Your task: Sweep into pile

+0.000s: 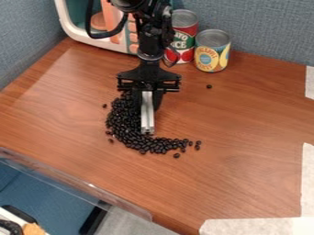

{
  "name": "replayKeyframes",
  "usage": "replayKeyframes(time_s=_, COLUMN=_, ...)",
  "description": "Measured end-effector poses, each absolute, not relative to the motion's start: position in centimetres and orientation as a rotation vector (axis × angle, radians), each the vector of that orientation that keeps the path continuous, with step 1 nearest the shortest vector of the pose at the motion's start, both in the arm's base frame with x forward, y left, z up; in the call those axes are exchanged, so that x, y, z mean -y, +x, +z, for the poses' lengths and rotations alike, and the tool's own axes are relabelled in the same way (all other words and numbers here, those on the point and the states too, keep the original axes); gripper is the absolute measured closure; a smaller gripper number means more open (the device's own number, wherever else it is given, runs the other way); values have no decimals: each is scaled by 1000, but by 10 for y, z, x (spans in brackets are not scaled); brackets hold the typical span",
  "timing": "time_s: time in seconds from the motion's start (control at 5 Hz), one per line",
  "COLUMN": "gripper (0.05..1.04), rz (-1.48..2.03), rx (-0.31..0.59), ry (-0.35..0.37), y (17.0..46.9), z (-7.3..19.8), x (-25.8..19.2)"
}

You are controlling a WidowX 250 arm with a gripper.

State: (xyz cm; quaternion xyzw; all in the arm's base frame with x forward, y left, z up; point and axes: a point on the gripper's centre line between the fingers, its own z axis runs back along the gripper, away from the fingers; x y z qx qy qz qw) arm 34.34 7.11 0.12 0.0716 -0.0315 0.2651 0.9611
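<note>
Since the pincer [148, 108] is clamped on the bar [147, 121], keep it low, nudging beans [126, 127] below centre gently leftward.

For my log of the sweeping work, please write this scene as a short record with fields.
Material: dark beans on a wooden tabletop
Shape: curved band bending toward the lower right, not a compact pile
Strays: a few at the edges; one bean apart, below the cans
Gripper: black gripper above the band's upper part
Tool: silver bar at the gripper, on the curve's inner side
Behind: red-labelled can, yellow-labelled can, both upright
</note>
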Motion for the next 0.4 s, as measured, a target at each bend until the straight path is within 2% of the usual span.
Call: replayKeyframes(time_s=0.4, gripper=716, rz=541, rx=81, ry=79, y=356, z=11, x=-70)
